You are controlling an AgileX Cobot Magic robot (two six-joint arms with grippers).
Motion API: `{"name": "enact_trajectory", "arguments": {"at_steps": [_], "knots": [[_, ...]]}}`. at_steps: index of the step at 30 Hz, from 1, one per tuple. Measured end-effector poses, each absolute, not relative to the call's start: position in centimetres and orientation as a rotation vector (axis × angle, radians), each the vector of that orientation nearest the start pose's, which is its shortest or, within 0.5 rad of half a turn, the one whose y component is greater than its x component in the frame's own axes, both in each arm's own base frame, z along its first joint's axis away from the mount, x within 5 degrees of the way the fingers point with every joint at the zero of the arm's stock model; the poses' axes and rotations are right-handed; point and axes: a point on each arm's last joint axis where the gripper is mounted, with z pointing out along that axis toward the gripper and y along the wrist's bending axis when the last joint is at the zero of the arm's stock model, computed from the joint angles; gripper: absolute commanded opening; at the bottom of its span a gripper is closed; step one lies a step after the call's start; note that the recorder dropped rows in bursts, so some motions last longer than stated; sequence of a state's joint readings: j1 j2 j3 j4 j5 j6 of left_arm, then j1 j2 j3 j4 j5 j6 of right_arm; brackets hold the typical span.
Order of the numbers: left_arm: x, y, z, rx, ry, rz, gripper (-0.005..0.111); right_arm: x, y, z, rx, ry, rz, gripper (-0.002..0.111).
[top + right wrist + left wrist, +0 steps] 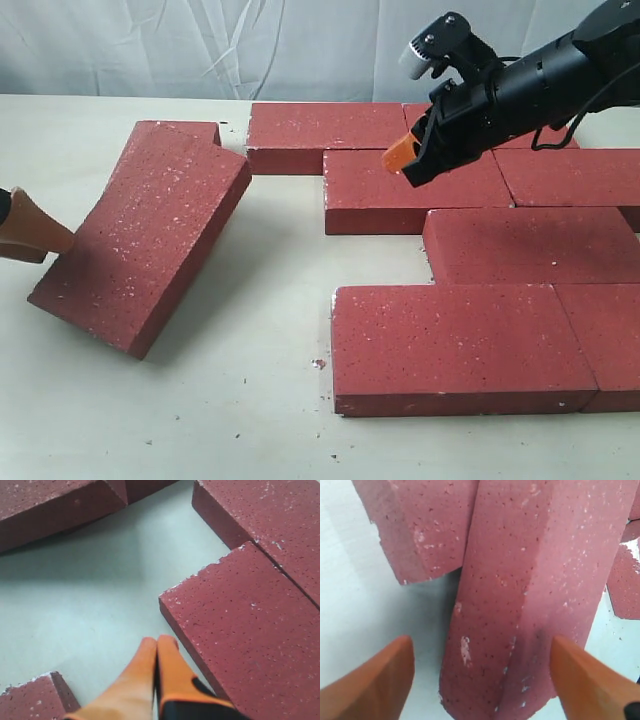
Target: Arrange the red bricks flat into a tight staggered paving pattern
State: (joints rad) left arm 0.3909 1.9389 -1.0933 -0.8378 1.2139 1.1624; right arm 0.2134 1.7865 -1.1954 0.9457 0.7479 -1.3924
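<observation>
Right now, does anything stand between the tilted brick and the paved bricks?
Nothing visible: only bare table lies between the tilted brick and the paved bricks. It leans on another brick.

- The exterior view looks down from above in front, across the table (250, 430) toward a white cloth (120, 45), and takes in the whole layout.
- The left wrist view sits very close, facing the end of the tilted brick (520, 605).
- The right wrist view looks steeply down at the table, near the flat bricks (250, 630).
- The exterior and left wrist views share the tilted brick.
</observation>
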Motion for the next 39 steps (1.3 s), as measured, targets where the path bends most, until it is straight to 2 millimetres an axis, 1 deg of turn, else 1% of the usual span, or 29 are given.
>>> {"name": "enact_trajectory", "arguments": {"at_steps": [5,8,13,15,16,18,20,24,25,29,32,36,39], "knots": [[30.7,5.8,14.3,0.401,2.69,-1.145,0.072,35.1,12.7,22.5,-1.142,2.136,0.571,-0.001],[30.1,5.5,13.9,0.442,2.672,-1.167,0.072,35.1,12.8,22.6,-1.131,2.135,0.579,-0.001],[30.1,5.0,13.8,0.453,2.579,-1.2,0.072,35.1,12.8,22.6,-1.126,2.135,0.582,-0.001],[30.0,4.9,13.7,0.458,2.564,-1.205,0.068,35.2,12.8,22.6,-1.125,2.135,0.58,-0.001],[29.9,4.8,13.7,0.463,2.563,-1.206,0.065,35.2,12.8,22.6,-1.125,2.135,0.58,-0.001],[29.8,4.8,13.5,0.469,2.566,-1.21,0.054,35.2,12.8,22.6,-1.125,2.135,0.58,-0.001],[29.7,4.8,13.5,0.485,2.573,-1.206,0.04,35.2,12.8,22.6,-1.128,2.133,0.579,-0.001],[29.6,4.8,13.4,0.501,2.579,-1.201,0.005,35.2,12.8,22.6,-1.128,2.133,0.579,-0.001],[29.6,4.8,13.4,0.501,2.579,-1.201,0.0,35.2,12.8,22.6,-1.125,2.133,0.578,-0.001],[29.6,4.8,13.5,0.505,2.579,-1.199,0.0,35.3,12.8,22.4,-1.121,2.134,0.583,-0.001],[29.5,4.9,13.8,0.518,2.576,-1.18,0.0,35.4,12.9,22.1,-1.122,2.132,0.592,-0.001],[29.3,4.8,15.9,0.557,2.539,-1.106,0.0,35.5,12.9,21.9,-1.12,2.127,0.599,-0.001],[29.0,4.6,18.3,0.604,2.479,-1.027,0.0,35.5,13.0,22.0,-1.121,2.124,0.599,-0.001]]}}
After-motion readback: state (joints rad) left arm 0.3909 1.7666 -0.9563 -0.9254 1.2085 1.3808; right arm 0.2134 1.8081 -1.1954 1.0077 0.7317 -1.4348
